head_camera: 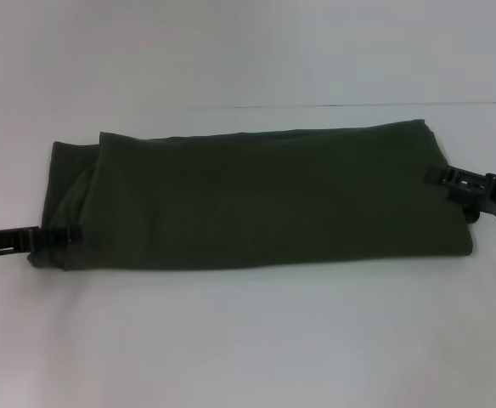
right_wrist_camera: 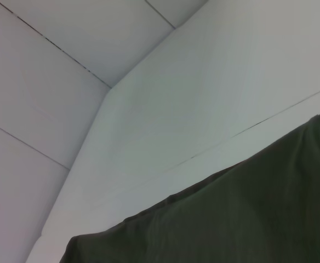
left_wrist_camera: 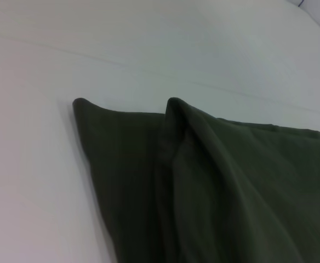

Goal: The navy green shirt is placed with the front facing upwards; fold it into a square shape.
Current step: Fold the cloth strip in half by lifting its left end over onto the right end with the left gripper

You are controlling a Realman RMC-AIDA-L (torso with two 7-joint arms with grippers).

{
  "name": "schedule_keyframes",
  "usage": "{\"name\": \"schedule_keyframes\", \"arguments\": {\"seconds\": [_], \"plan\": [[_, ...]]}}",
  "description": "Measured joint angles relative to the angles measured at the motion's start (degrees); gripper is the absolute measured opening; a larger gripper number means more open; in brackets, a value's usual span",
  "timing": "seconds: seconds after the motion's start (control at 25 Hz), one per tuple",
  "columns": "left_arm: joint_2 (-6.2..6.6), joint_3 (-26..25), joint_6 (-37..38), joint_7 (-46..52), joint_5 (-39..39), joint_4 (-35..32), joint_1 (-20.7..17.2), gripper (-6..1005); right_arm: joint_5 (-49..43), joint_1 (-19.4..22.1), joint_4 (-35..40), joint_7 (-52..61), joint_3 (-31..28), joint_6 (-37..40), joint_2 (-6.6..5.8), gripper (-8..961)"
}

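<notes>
- The big white bench [head_camera: 248, 340] holds everything.
- The dark olive-green cotton shirt [head_camera: 256, 200] lies across the middle of the bench, folded into a long band. It looks soft, light and floppy, so it will sag; best held at its short ends.
- The left gripper [head_camera: 57, 237] touches the left end; its fingers look pinched on the cloth.
- The right gripper [head_camera: 469, 183] sits at the right end; I cannot tell its fingers.

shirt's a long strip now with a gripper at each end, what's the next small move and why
Probably carry one end across to the other. The olive green shirt lies as a long band on the white table, wider than deep, not yet square. The left gripper sits at its left end and the right gripper at its right end, so halving the length looks most likely.
</notes>
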State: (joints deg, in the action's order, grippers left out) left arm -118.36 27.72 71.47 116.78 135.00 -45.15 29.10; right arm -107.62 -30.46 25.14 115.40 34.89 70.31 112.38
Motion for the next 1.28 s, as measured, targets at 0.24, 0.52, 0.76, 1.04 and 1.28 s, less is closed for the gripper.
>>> {"name": "schedule_keyframes", "arguments": {"seconds": [0.24, 0.52, 0.76, 1.04, 1.28], "plan": [[-0.02, 0.69, -0.33, 0.02, 0.02, -0.08, 0.09, 764, -0.05, -0.23, 0.0, -0.13, 0.0, -0.07, 0.11, 878], [-0.09, 2.27, 0.31, 0.09, 0.12, 0.0, 0.27, 747, -0.05, -0.38, 0.0, -0.17, 0.0, -0.27, 0.11, 870], [-0.19, 3.61, 0.34, 0.12, 0.24, -0.01, 0.32, 701, -0.05, -0.39, 0.0, -0.13, 0.0, -0.27, 0.18, 862], [-0.2, 2.89, -1.13, 0.3, 0.92, -0.46, 0.16, 619, -0.05, -0.38, 0.0, -0.11, -0.01, -0.26, 0.2, 854], [-0.2, 3.4, -1.22, -0.21, 2.28, -0.46, 0.48, 488, -0.05, -0.36, 0.0, 0.14, 0.0, -0.26, 0.2, 847]]}}
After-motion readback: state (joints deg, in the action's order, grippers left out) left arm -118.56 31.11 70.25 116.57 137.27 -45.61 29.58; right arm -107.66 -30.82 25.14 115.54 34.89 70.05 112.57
